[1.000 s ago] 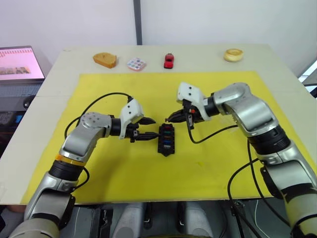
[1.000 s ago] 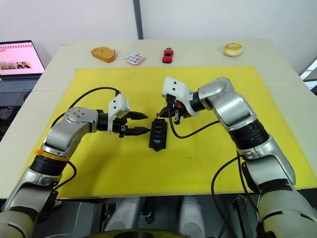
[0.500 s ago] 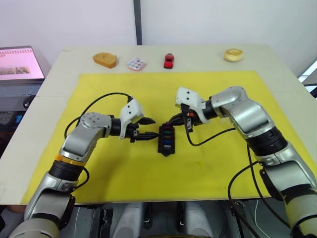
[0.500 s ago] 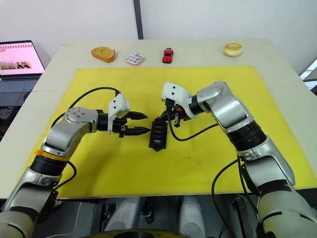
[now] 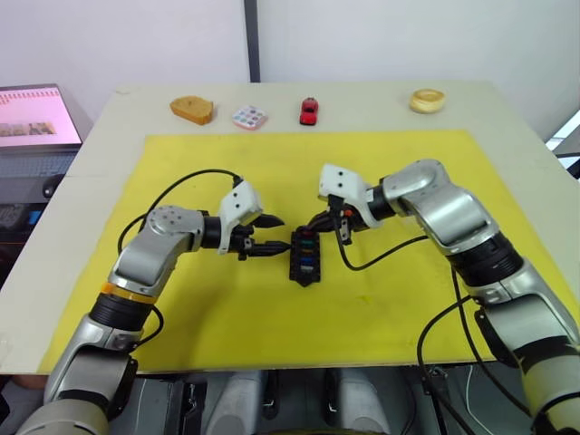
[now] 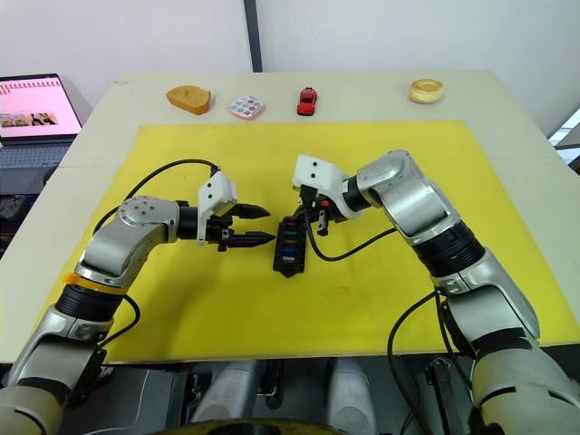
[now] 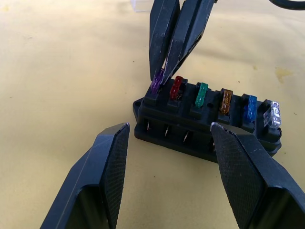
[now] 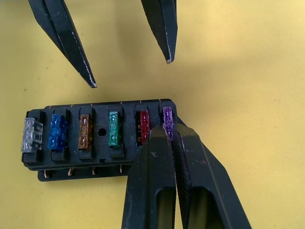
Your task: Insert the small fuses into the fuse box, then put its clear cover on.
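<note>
Fuse box sits mid yellow mat, all six slots filled. Right gripper pinched shut on purple fuse, seating it. Left gripper half open, empty, beside box. Cover not yet on.

Both arms are silver-grey metal shells with rounded, chunky joints and darker black ribbed sections toward the elbows. The left arm has a thin orange band around it near the elbow. Each wrist carries a small white boxy camera housing, and a loose black cable loops out from each forearm to it. The left pincer and right pincer each have two black tapered fingers with a fine cross-hatched grip texture on the inner faces.
</note>
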Controlling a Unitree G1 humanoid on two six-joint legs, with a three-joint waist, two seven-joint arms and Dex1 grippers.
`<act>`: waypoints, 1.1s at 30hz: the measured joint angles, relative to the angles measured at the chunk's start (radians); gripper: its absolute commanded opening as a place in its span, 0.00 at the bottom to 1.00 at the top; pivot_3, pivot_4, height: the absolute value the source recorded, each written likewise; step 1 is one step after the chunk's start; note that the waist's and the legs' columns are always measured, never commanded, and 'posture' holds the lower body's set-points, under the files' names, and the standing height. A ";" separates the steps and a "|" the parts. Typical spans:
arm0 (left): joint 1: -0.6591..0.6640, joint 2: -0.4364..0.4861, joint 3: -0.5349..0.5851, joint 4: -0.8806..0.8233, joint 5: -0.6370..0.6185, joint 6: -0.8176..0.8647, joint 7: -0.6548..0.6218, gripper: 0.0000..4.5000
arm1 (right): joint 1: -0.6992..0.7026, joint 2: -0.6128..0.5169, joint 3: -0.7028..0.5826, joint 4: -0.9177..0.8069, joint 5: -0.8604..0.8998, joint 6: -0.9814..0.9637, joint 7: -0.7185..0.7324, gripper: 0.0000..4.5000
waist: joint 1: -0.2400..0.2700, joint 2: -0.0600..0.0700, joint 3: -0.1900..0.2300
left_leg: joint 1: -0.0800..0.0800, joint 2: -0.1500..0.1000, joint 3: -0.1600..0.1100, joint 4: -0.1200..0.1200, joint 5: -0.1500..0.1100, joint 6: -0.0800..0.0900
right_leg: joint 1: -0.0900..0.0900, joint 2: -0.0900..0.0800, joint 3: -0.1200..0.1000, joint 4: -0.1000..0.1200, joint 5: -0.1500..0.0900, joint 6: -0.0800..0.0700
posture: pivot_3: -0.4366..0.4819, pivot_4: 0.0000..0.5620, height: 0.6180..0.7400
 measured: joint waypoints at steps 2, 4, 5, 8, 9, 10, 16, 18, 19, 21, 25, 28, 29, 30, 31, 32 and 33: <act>0.000 0.000 0.000 0.000 0.000 0.000 0.003 0.63 | 0.000 0.001 0.001 0.000 -0.006 -0.001 0.000 0.00 | 0.000 0.000 0.000 | 0.000 0.000 0.000 0.000 0.000 0.000 | 0.000 0.000 0.000 0.000 0.000 0.000 | 0.48 0.27 1.00; 0.000 0.000 0.000 0.000 0.000 0.000 0.005 0.63 | 0.000 0.001 0.001 -0.001 -0.010 -0.002 0.000 0.00 | 0.000 0.000 0.000 | 0.000 0.000 0.000 0.000 0.000 0.000 | 0.000 0.000 0.000 0.000 0.000 0.000 | 0.48 0.27 1.00; 0.000 0.000 0.000 0.000 0.000 0.000 0.006 0.63 | 0.000 0.001 0.001 -0.001 -0.010 -0.002 0.000 0.00 | 0.000 0.000 0.000 | 0.000 0.000 0.000 0.000 0.000 0.000 | 0.000 0.000 0.000 0.000 0.000 0.000 | 0.48 0.27 1.00; 0.000 0.000 0.000 0.000 0.000 0.000 0.006 0.64 | 0.000 0.001 0.001 -0.001 -0.010 -0.002 0.002 0.07 | 0.000 0.000 0.000 | 0.000 0.000 0.000 0.000 0.000 0.000 | 0.000 0.000 0.000 0.000 0.000 0.000 | 0.48 0.27 1.00; 0.000 0.000 0.000 0.000 0.000 0.000 0.006 0.64 | 0.000 0.001 0.001 -0.001 -0.010 -0.003 0.004 0.15 | 0.000 0.000 0.000 | 0.000 0.000 0.000 0.000 0.000 0.000 | 0.000 0.000 0.000 0.000 0.000 0.000 | 0.48 0.27 1.00; 0.000 0.000 0.000 0.000 0.000 0.000 0.006 0.64 | 0.000 0.001 0.002 -0.001 -0.010 -0.002 0.006 0.21 | 0.000 0.000 0.000 | 0.000 0.000 0.000 0.000 0.000 0.000 | 0.000 0.000 0.000 0.000 0.000 0.000 | 0.48 0.27 1.00; 0.000 0.000 0.003 0.000 0.000 -0.001 0.008 0.64 | 0.000 0.001 -0.009 0.002 -0.003 0.005 0.008 0.52 | 0.000 0.000 0.000 | 0.000 0.000 0.000 0.000 0.000 0.000 | 0.000 0.000 0.000 0.000 0.000 0.000 | 0.48 0.27 1.00; 0.000 0.000 0.003 0.000 0.000 -0.001 0.008 0.64 | -0.001 0.002 -0.024 0.002 0.013 0.012 0.008 0.52 | 0.000 0.000 0.000 | 0.000 0.000 0.000 0.000 0.000 0.000 | 0.000 0.000 0.000 0.000 0.000 0.000 | 0.48 0.27 1.00; 0.000 0.000 0.003 0.000 0.000 -0.002 0.008 0.64 | -0.001 0.002 -0.031 0.002 0.017 0.015 0.008 0.52 | 0.000 0.000 0.000 | 0.000 0.000 0.000 0.000 0.000 0.000 | 0.000 0.000 0.000 0.000 0.000 0.000 | 0.48 0.27 1.00; -0.001 0.000 0.004 0.003 0.000 -0.005 0.008 0.64 | -0.001 0.003 -0.045 0.005 0.032 0.020 0.008 0.52 | 0.000 0.000 0.000 | 0.000 0.000 0.000 0.000 0.000 0.000 | 0.000 0.000 0.000 0.000 0.000 0.000 | 0.48 0.27 1.00; -0.002 0.002 0.006 0.014 0.000 -0.007 0.005 0.64 | -0.011 -0.003 -0.092 0.035 0.058 0.018 0.015 0.52 | 0.000 0.000 0.000 | 0.000 0.000 0.000 0.000 0.000 0.000 | 0.000 0.000 0.000 0.000 0.000 0.000 | 0.48 0.27 1.00; -0.004 0.014 0.007 0.019 0.000 -0.008 0.003 0.64 | -0.009 -0.004 -0.124 0.041 0.083 0.004 0.022 0.52 | -0.001 0.000 0.000 | 0.000 0.000 0.000 0.000 0.000 0.000 | 0.000 0.000 0.000 0.000 0.000 0.000 | 0.48 0.27 1.00; -0.006 0.017 0.007 0.019 0.000 -0.008 0.002 0.64 | -0.005 -0.002 -0.143 0.040 0.098 0.003 0.021 0.47 | 0.000 0.000 0.000 | 0.000 0.000 0.000 0.000 0.000 0.000 | 0.000 0.000 0.000 0.000 0.000 0.000 | 0.48 0.27 1.00; -0.008 0.019 0.008 0.019 0.000 -0.008 0.001 0.64 | 0.002 0.000 -0.159 0.039 0.109 -0.001 0.019 0.40 | 0.000 0.000 0.000 | 0.000 0.000 0.000 0.000 0.000 0.000 | 0.000 0.000 0.000 0.000 0.000 0.000 | 0.48 0.27 1.00; -0.009 0.022 0.008 0.019 0.000 -0.008 0.001 0.64 | 0.011 0.000 -0.166 0.036 0.111 -0.007 0.017 0.34 | 0.001 0.000 0.000 | 0.000 0.000 0.000 0.000 0.000 0.000 | 0.000 0.000 0.000 0.000 0.000 0.000 | 0.48 0.27 1.00; -0.010 0.024 0.008 0.019 0.000 -0.009 0.001 0.64 | 0.029 0.003 -0.173 0.028 0.113 -0.018 0.013 0.24 | 0.001 0.000 0.000 | 0.000 0.000 0.000 0.000 0.000 0.000 | 0.000 0.000 0.000 0.000 0.000 0.000 | 0.48 0.27 1.00; -0.010 0.027 0.009 0.019 0.000 -0.009 0.000 0.64 | 0.050 0.006 -0.177 0.021 0.118 -0.027 0.010 0.13 | 0.001 0.000 0.000 | 0.000 0.000 0.000 0.000 0.000 0.000 | 0.000 0.000 0.000 0.000 0.000 0.000 | 0.48 0.27 1.00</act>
